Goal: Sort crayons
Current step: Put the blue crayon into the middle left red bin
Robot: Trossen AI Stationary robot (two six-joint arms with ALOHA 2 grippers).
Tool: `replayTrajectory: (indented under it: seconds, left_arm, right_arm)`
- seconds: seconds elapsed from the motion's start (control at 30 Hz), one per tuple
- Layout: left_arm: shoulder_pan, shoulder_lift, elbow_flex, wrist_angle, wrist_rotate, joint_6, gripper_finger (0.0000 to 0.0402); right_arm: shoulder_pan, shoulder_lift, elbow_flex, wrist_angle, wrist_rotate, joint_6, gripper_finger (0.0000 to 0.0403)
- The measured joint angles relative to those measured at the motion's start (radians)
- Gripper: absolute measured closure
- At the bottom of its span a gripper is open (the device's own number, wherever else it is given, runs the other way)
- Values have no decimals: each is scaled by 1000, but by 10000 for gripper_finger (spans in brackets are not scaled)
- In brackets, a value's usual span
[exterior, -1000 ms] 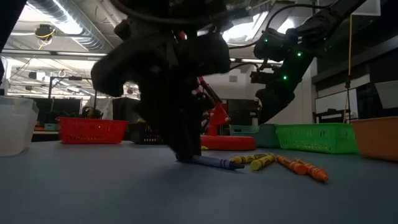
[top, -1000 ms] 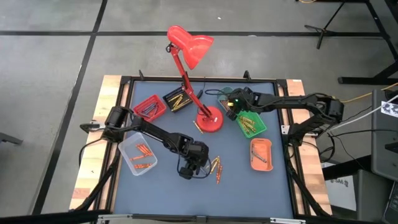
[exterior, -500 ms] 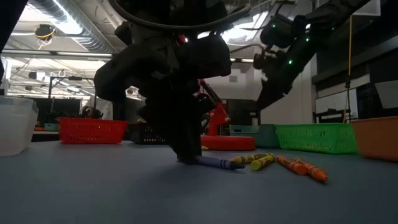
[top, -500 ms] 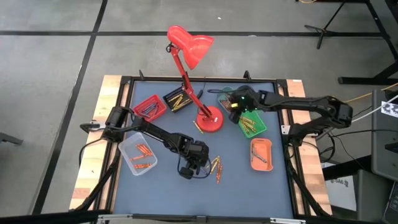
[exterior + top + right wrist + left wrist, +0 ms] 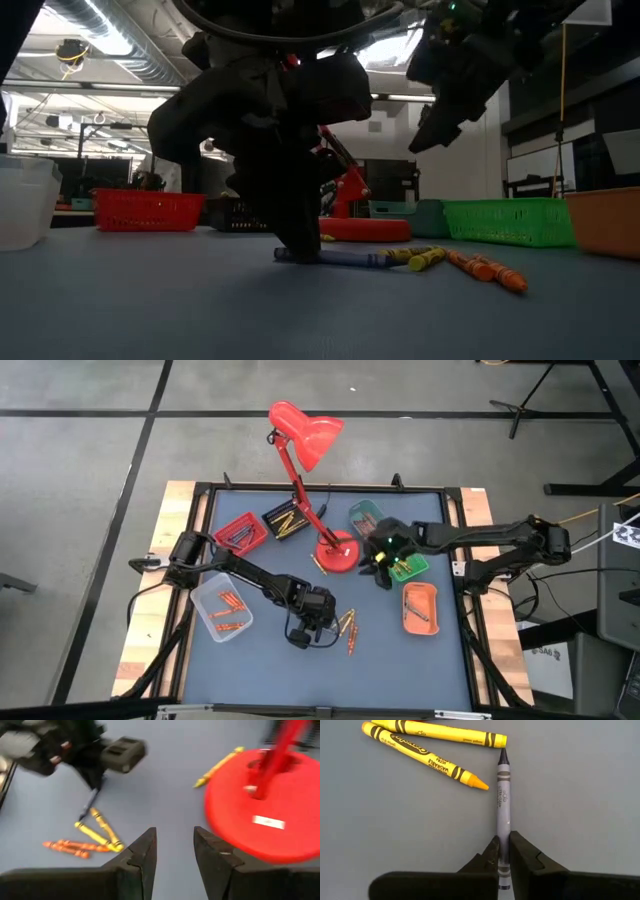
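Note:
A blue-grey crayon (image 5: 503,795) lies flat on the blue table, and my left gripper (image 5: 503,855) is shut on it. In the high view this gripper (image 5: 312,624) stands at the table's near middle. Two yellow crayons (image 5: 427,756) lie just past the held crayon's tip. Orange crayons (image 5: 485,270) lie further right with them (image 5: 349,630). My right gripper (image 5: 381,572) hovers open beside the red lamp base (image 5: 337,554), with nothing between its fingers (image 5: 142,855). My left gripper pinches the blue-grey crayon by its two long sides (image 5: 503,834) between both fingers, toward its blunt end. The fingers come down from above. The crayon lies level on the table (image 5: 340,257), its pointed tip away from the gripper.
A red tray (image 5: 240,532), a black tray (image 5: 285,520), a teal tray (image 5: 365,513), a green tray (image 5: 410,566), an orange tray (image 5: 420,607) and a clear tray (image 5: 222,610) ring the work area. One yellow crayon (image 5: 217,767) lies by the lamp base.
My left gripper has shut on the blue-grey crayon, which has shifted a little along the table. My right gripper has moved from over the green tray toward the table's near edge, beside the lamp base, staying open.

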Motion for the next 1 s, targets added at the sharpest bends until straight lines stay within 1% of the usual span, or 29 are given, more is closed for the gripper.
replayTrajectory:
  seconds: [0.33, 0.5, 0.73, 0.83, 1.0]
  left_arm:
    - [0, -18, -3, -11, -2, -1, 396]
    - [3, -79, -6, -56, -22, -2, 396]
    - [16, -198, -5, -213, -25, -28, 396]
    - [26, -254, -4, -294, -75, -35, 395]
    - [63, -343, -4, -485, -205, -97, 395]
  right_arm:
    - [204, 0, 0, 1, 158, 0, 275]
    - [266, 0, 0, 2, 203, 0, 275]
    - [316, 12, 0, 28, 262, 0, 275]
    - [321, 39, 0, 87, 270, 0, 275]
    - [319, 112, 0, 194, 269, 0, 275]
